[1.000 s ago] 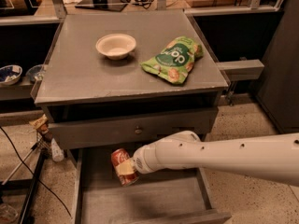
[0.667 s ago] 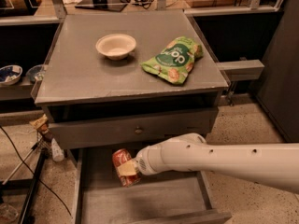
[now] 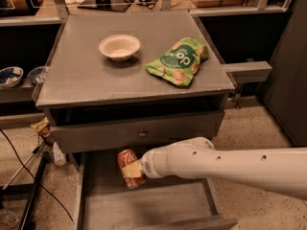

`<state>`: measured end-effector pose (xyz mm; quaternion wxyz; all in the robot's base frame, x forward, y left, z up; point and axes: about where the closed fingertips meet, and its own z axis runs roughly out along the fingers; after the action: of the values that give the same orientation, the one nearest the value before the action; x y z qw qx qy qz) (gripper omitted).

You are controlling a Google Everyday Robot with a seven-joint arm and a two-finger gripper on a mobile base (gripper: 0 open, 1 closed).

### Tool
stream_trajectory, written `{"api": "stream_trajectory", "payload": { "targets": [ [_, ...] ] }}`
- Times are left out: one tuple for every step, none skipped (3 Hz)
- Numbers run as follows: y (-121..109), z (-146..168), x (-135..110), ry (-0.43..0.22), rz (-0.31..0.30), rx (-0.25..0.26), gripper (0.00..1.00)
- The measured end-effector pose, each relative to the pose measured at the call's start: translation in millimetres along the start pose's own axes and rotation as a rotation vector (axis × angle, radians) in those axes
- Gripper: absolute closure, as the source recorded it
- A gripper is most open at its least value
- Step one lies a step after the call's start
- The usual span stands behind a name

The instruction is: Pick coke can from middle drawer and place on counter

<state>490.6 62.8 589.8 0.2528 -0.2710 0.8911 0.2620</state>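
The red coke can [image 3: 127, 161] is in the open middle drawer [image 3: 158, 206], near its back left, tilted. My gripper [image 3: 136, 169] reaches in from the right on a white arm and is shut on the can's lower right side. A tan finger shows across the front of the can. The grey counter [image 3: 91, 78] is above the drawers.
A white bowl [image 3: 119, 47] and a green snack bag [image 3: 178, 60] lie on the counter. The closed drawer front with a round knob [image 3: 142, 133] overhangs the can. Black cables [image 3: 29, 186] and a stand are on the floor at left. Blue bowls [image 3: 10, 75] sit on a left shelf.
The arm has shifted slightly right and up. The can has stayed in the gripper's hold and barely moved.
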Motion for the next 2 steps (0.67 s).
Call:
{"api": "stream_trajectory", "payload": {
  "targets": [
    [-7.2,-14.9,-9.0,-0.052,-0.001,0.046,1.0],
    [-5.0,-32.7,-13.2,-0.097,0.003,0.068,1.0]
  ]
}}
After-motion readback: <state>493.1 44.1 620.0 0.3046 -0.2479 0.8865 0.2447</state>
